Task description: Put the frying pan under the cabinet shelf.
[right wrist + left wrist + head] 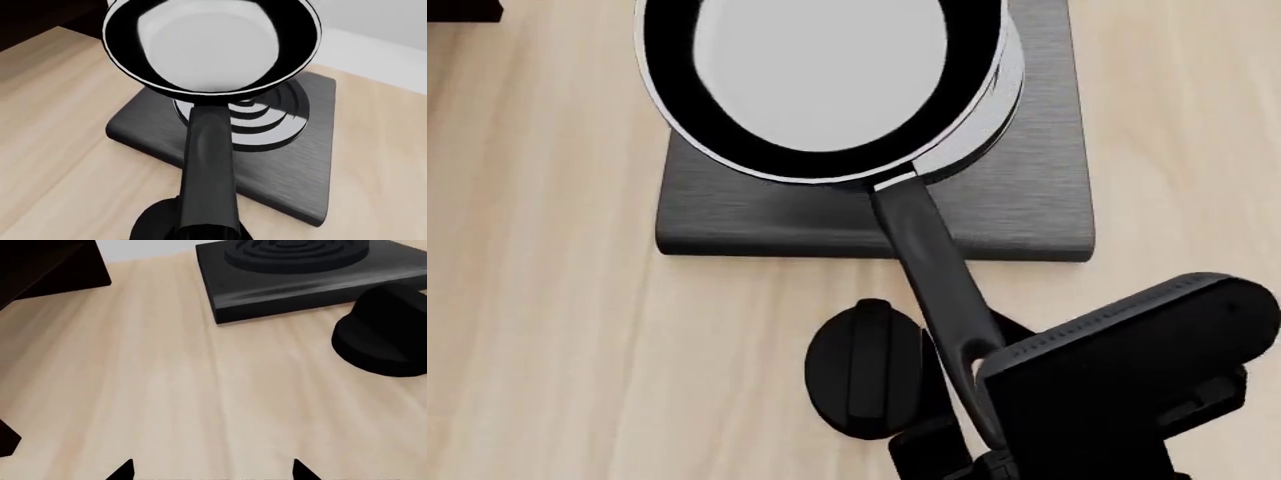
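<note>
Head view: right end effector (968, 425) clamps the frying pan (821, 85) handle above the hob plate (1014, 215); left end effector (212, 472) gapes empty.

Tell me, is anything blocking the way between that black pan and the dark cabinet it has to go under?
Nothing visible does. The right gripper holds the frying pan by its handle, above the hob plate. The cabinet shelf shows as a dark shape at the left of the left wrist view, with bare wooden counter between it and the hob.
</note>
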Controlling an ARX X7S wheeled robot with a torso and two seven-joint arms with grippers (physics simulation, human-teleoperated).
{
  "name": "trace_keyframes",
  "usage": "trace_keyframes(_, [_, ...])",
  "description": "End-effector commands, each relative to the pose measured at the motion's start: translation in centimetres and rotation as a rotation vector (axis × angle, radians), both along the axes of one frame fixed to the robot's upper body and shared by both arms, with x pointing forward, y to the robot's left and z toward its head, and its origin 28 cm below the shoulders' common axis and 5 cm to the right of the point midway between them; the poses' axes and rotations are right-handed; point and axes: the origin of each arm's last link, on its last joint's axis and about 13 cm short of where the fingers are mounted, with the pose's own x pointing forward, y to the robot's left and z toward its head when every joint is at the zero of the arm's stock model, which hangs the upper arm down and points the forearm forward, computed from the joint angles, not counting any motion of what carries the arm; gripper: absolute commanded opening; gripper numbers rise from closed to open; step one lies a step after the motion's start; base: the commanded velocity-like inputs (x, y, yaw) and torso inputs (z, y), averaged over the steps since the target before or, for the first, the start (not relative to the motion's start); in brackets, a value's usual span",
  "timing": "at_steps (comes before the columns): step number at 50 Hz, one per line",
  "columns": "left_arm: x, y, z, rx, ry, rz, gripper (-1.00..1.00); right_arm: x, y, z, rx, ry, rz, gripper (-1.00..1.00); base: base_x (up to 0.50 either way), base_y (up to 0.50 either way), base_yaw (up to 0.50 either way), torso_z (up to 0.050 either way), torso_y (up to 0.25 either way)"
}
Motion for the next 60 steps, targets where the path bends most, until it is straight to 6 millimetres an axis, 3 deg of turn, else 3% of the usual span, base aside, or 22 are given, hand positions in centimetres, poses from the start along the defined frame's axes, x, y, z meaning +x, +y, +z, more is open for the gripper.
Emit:
trace_keyframes(1, [-0.6,-0.2,0.0,-0.019,-0.001,-0.011,1.00,0.5,0.4,1.2,-0.021,-0.039,0.013,-1.00,0.00,0.00,0.00,0.000,0.000])
trace_keyframes(11, [-1.4,-0.3,0.2,-0.026,0.000,-0.018,1.00,0.9,1.1,2.0,-0.038,-0.033,0.051,-1.00,0.00,0.00,0.00,0.000,0.002])
trace_keyframes(35, [-4.0,0.0,4.0,0.005,-0.038,-0.025,1.00,2.2,2.0,1.8,-0.031,-0.006,0.126,-1.00,0.00,0.00,0.00,0.001,0.002])
trace_keyframes(60, [-5.4,0.6,4.7,0.022,-0.058,-0.014,1.00,4.2,3.4,1.7,-0.037,0.085,0.211,-1.00,0.00,0.00,0.00,0.000,0.002])
